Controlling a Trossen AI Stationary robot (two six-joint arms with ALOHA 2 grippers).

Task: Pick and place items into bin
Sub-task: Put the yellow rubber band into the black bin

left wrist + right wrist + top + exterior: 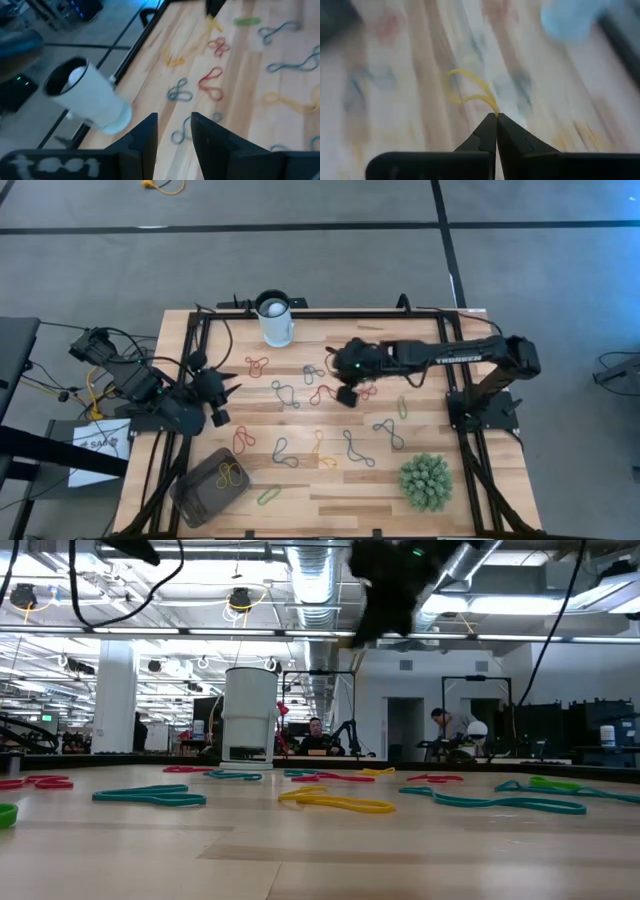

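Several coloured bands lie flat on the wooden table, among them a red one (257, 366), a blue one (285, 393) and a green one (403, 407). The brownish bin (195, 495) stands at the near left corner with a yellow band (231, 476) inside it. My right gripper (347, 396) hangs over the middle of the table, shut on a thin yellow band (465, 89). My left gripper (214, 402) stands open at the left edge with nothing between its fingers (150, 132). My right gripper (496, 116) pinches the yellow band between its two fingertips, by one end of its loop (493, 110). The fingers slant downward. The rest of the loop sticks out past the fingertips, lifted clear of the table.
A white cup (275, 320) stands at the far edge, left of the middle. A spiky green plant ball (425, 481) sits at the near right. More bands (335, 802) are scattered between the arms. Black frame rails (470, 470) run along both sides of the table.
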